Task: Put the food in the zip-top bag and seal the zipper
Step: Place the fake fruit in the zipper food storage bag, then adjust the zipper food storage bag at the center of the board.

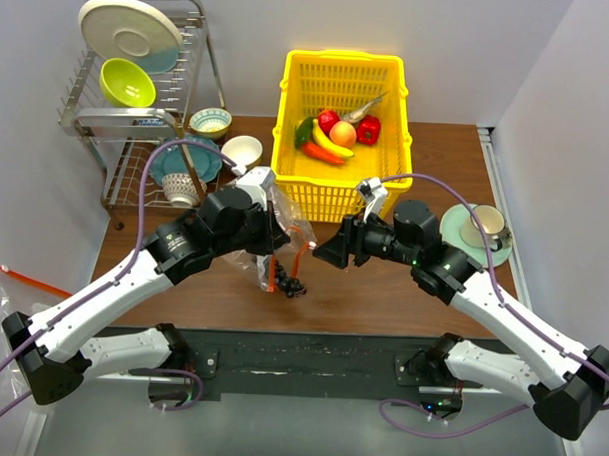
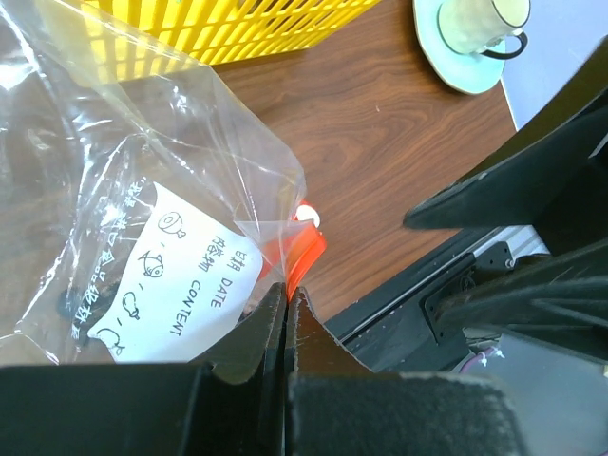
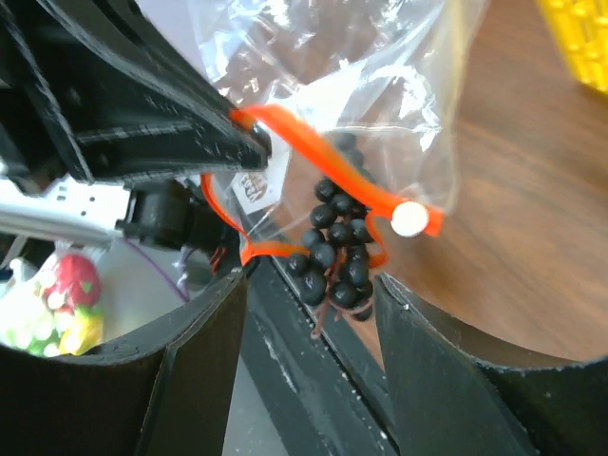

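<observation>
Left pincer (image 1: 270, 259) is clenched on the bag (image 1: 275, 222), its jaws pressed flat together on the clear plastic right at the zipper (image 2: 302, 249), just in front of the basket's (image 1: 340, 61) near-left corner. The bag hangs crumpled from that grip, a white printed label (image 2: 180, 285) showing through its wall, and it reaches up to touch the basket's near wall in the top view. Its orange zipper loops open toward the near side, away from the basket, with a small white end piece (image 3: 409, 218) at one tip. Dark grapes (image 3: 337, 256) sit bunched at that mouth, inside the loop of the strip; whether they are fully within the plastic cannot be told. Right pincer (image 3: 309, 285) is released, its jaws standing apart on either side of the grapes and touching neither them nor the bag; it points at the bag from in front of the basket's near wall. Inside the basket lie a cucumber (image 1: 304, 131), an apple (image 1: 328, 118), a banana (image 1: 334, 142), a peach (image 1: 343, 132), a grey piece (image 1: 362, 109) and a pepper (image 1: 368, 130). Right of the basket, on the brown surface (image 1: 382, 291), a cup (image 1: 482, 224) stands on a pale green saucer (image 1: 459, 238).
</observation>
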### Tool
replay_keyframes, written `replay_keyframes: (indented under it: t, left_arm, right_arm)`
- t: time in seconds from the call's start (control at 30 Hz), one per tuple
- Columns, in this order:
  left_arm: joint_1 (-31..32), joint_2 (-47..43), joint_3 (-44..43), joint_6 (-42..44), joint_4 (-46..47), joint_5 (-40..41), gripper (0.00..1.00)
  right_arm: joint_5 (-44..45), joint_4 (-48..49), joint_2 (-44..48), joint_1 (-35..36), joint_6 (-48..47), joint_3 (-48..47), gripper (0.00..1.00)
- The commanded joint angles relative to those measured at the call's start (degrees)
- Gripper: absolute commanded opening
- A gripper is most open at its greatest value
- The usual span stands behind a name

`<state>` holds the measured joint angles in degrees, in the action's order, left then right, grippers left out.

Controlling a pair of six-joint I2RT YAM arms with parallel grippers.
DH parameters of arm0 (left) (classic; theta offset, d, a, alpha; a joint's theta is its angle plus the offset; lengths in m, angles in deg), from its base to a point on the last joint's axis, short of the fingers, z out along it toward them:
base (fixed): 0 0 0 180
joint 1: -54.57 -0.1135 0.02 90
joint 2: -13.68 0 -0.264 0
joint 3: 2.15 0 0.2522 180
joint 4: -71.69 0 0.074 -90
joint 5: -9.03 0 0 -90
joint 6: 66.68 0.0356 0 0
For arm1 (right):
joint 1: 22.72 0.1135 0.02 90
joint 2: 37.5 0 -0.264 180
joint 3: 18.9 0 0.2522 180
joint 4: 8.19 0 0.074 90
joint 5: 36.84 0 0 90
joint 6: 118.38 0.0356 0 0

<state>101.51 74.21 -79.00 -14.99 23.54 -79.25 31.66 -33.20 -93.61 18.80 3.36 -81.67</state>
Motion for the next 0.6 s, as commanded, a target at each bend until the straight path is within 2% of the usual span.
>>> replay_keyframes:
  t: [0.0,0.23,0.37,0.57]
  left_arm:
    - [-0.3,-0.2,0.1,0.9,2.6,-0.6,0.00]
    - [-0.2,-0.1,1.0,1.0,3.2,-0.9,0.00]
    - [-0.2,-0.5,4.2,0.2,4.9,-1.4,0.00]
    - [-0.2,-0.6,5.9,-0.9,7.0,-3.2,0.00]
  right_arm:
    - [6.8,-11.8,-0.9,0.2,-3.6,-4.8,0.59]
    - [7.2,-9.7,0.0,0.6,-1.9,2.3,0.63]
    - [6.0,-7.7,1.8,0.7,-0.3,8.8,0.74]
    - [6.8,-2.8,7.9,0.8,3.8,17.1,0.75]
